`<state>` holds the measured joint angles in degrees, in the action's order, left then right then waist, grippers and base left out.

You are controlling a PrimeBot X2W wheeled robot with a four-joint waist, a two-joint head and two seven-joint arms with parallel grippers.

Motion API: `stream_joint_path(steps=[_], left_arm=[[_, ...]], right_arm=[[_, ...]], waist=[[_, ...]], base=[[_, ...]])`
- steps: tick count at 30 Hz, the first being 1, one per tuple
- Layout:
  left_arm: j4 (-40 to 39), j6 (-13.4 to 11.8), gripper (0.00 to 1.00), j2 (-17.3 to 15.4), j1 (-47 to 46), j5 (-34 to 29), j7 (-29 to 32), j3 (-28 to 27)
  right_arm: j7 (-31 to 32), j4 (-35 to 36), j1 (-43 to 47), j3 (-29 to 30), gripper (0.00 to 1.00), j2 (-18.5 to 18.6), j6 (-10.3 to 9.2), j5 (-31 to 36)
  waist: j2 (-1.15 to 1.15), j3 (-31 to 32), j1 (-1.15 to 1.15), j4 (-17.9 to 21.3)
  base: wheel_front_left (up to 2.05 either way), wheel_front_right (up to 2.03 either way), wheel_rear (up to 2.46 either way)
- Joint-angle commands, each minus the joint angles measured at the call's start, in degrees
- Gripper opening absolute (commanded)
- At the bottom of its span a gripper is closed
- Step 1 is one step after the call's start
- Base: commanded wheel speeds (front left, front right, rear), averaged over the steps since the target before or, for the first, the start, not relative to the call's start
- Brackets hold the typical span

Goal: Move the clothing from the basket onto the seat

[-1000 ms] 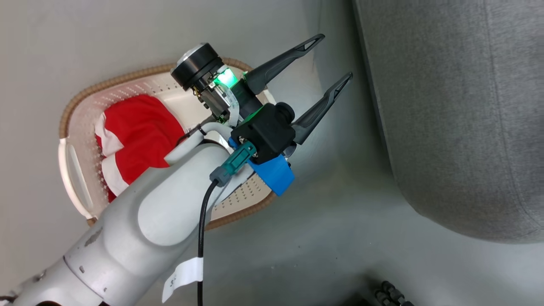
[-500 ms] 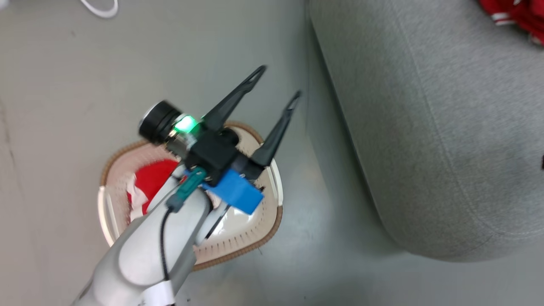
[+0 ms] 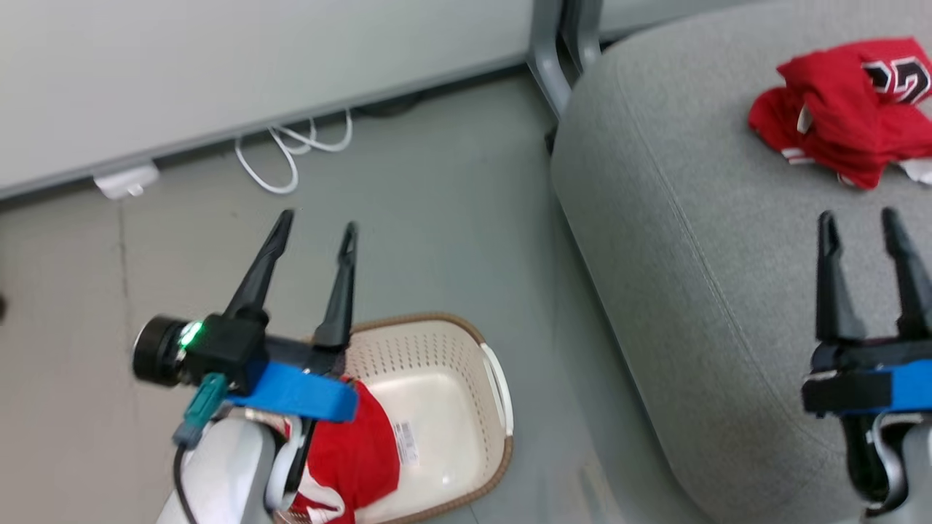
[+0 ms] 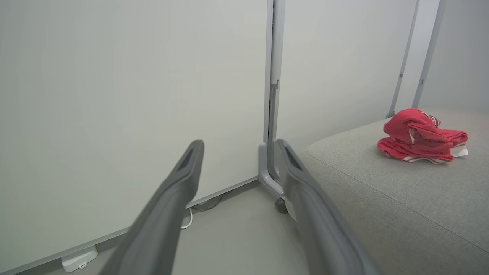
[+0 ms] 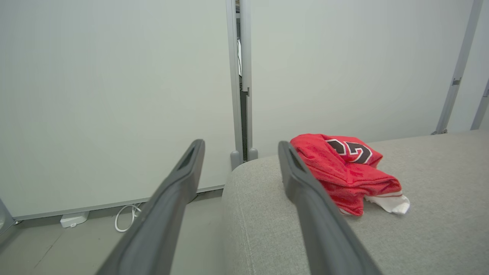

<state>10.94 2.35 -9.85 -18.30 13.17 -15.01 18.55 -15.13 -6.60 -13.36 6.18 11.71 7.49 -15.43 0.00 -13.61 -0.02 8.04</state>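
Clothing [image 3: 837, 116] lies crumpled on grey seat [image 3: 692, 255] beside white wall panels [image 3: 255, 65].

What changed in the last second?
Mostly the camera swung up, bringing the wall, more of the seat and the right gripper, open and empty, into sight. The left gripper now points at the wall rather than toward the seat. Unchanged: it is open, one red garment lies in the basket, another on the seat.

Pale partition panels [image 3: 255, 65] on grey posts [image 3: 542, 44] edge a grey floor [image 3: 437, 240], white cable [image 3: 290, 156] looped at their foot
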Motion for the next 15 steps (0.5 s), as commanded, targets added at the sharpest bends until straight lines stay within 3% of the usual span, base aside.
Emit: stream_joint_path(steps=[1,15], left_arm=[[-0.4,-0.4,1.00,0.7,2.2,-0.7,-0.3,-2.1],[-2.0,0.2,1.00,4.3,13.0,-5.4,-0.3,-14.9]], right_arm=[[0.0,1.0,2.0,-0.6,1.00,-0.5,0.01,0.3],[0.0,2.2,8.4,-5.8,1.00,-4.0,0.01,1.9]], waist=[[0.00,4.3,0.02,-2.5],[0.00,10.6,0.02,-8.3]], base=[[0.00,0.00,0.00],[0.00,0.00,0.00]])
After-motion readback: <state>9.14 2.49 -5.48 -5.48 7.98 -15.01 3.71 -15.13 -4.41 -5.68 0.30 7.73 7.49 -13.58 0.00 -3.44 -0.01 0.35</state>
